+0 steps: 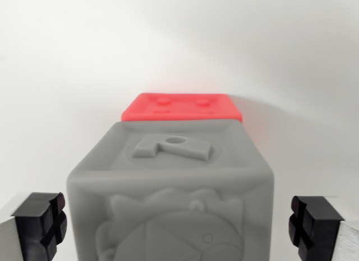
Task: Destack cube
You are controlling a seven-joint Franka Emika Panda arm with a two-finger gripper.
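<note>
We look down along the claw (179, 227) at a grey cube (171, 188) that fills the lower middle of the wrist view. The claw is spread: its two black pads (40, 224) stand one on each side of the grey cube, and a narrow gap of white shows between each pad and the cube's side, so nothing is pinched. Behind the grey cube we see a red cube (180, 108); only its top face is visible. We cannot tell if the two cubes touch or if one carries the other.

The white worktop (67, 64) is open on the wrist view's left and right and far behind the cubes; none of its edges shows in this view.

The grey cube is matt, like soft plastic, with rounded edges and raised rims around each face. Its top carries a raised shape with a round hole, its front a relief figure. The red cube has small raised marks on top.
</note>
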